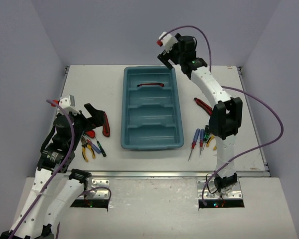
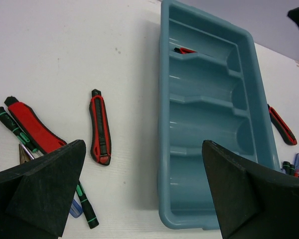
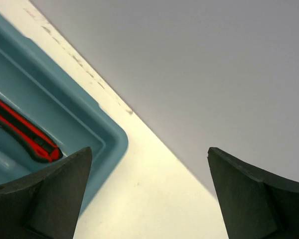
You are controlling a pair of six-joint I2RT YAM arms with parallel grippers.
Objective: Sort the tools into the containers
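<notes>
A slim red-black utility knife [image 1: 150, 84] lies flat in the far compartment [image 1: 139, 77] of our smooth, round-cornered teal plastic tray [image 1: 125, 107]. We hold the right tool [image 3: 149, 152] above that end, its blunt black fingers [image 3: 50, 194] spread and empty; the left tool [image 2: 143, 147], equally wide, hovers over the white tabletop [image 1: 84, 84].
</notes>
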